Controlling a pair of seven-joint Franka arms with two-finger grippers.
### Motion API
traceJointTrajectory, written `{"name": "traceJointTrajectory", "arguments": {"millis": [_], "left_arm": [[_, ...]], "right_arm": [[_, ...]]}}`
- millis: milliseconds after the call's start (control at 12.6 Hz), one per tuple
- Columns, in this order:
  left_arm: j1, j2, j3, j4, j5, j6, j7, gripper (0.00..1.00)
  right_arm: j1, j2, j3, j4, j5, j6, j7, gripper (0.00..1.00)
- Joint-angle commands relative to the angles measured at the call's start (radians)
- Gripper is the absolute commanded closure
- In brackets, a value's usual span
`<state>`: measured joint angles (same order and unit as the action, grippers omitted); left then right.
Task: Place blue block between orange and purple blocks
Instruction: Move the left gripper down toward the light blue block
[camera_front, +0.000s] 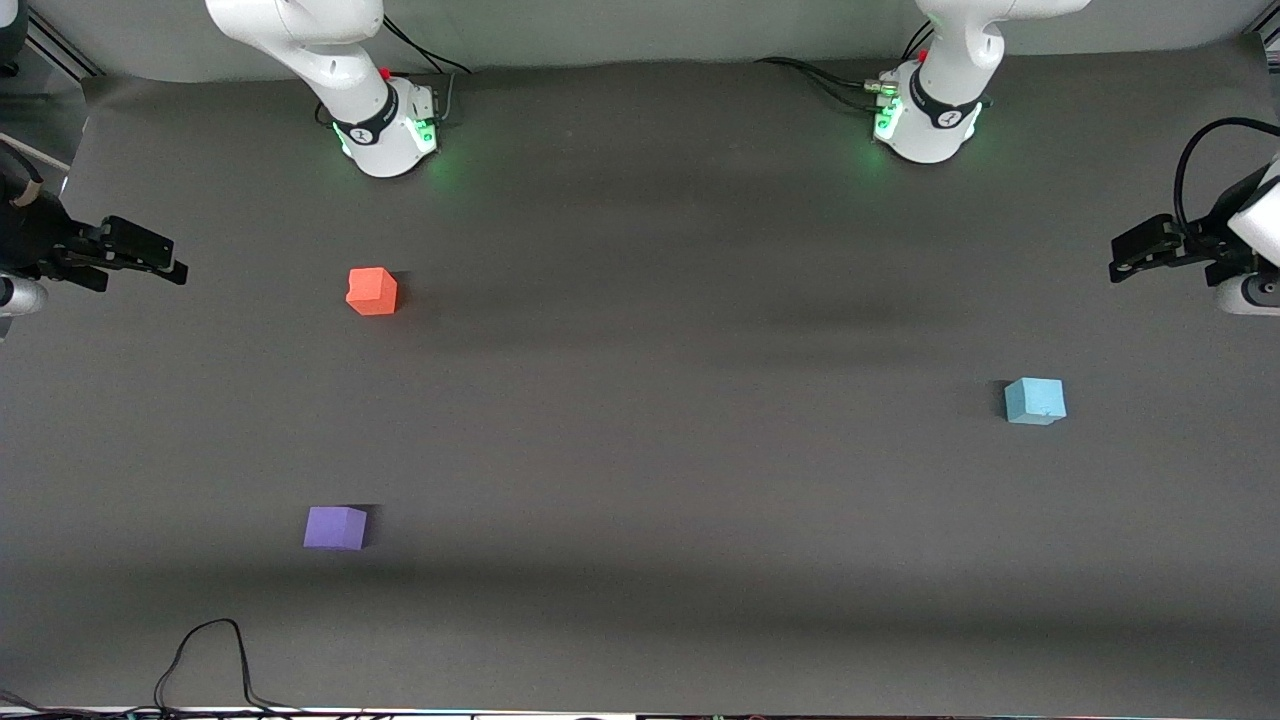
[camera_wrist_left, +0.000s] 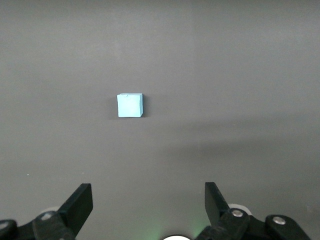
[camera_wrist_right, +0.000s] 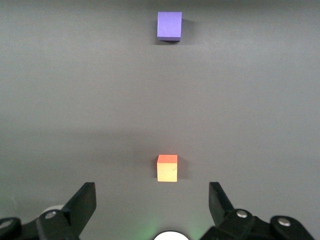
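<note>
The blue block (camera_front: 1035, 401) sits on the dark table toward the left arm's end; it also shows in the left wrist view (camera_wrist_left: 130, 105). The orange block (camera_front: 372, 291) sits toward the right arm's end, and the purple block (camera_front: 335, 528) lies nearer the front camera than it. Both show in the right wrist view, orange (camera_wrist_right: 167, 168) and purple (camera_wrist_right: 169, 25). My left gripper (camera_front: 1125, 260) is open and empty, high at the table's edge, apart from the blue block. My right gripper (camera_front: 165, 262) is open and empty, held up at the other edge.
The two arm bases (camera_front: 385, 125) (camera_front: 930, 120) stand along the table edge farthest from the front camera. A black cable (camera_front: 215, 660) loops on the table edge nearest the camera. A wide bare stretch of table (camera_front: 680, 400) lies between the blue block and the other two.
</note>
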<state>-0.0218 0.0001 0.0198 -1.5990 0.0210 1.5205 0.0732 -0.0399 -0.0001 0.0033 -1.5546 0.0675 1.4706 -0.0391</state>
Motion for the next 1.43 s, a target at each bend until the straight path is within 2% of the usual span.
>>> {"name": "traceJointTrajectory", "arguments": {"millis": [0, 478, 876, 1195, 1354], "left_arm": [[0.005, -0.009, -0.003, 0.011, -0.016, -0.026, 0.011, 0.0], [0.013, -0.008, 0.002, 0.013, -0.013, -0.016, 0.013, 0.0], [0.103, 0.004, 0.029, -0.009, -0.006, 0.049, 0.158, 0.0], [0.145, 0.014, 0.029, -0.102, -0.006, 0.165, 0.226, 0.0], [0.14, 0.015, 0.029, -0.201, -0.004, 0.265, 0.226, 0.0]], "right_arm": [[0.009, -0.008, -0.023, -0.002, 0.015, -0.003, -0.013, 0.0], [0.009, -0.004, -0.028, 0.01, 0.017, -0.004, -0.008, 0.0], [0.0, -0.003, -0.036, 0.011, 0.017, -0.006, -0.011, 0.0], [-0.017, -0.001, -0.037, 0.011, 0.017, -0.006, -0.018, 0.0], [-0.018, 0.006, -0.039, 0.014, 0.018, -0.006, -0.012, 0.0]]}}
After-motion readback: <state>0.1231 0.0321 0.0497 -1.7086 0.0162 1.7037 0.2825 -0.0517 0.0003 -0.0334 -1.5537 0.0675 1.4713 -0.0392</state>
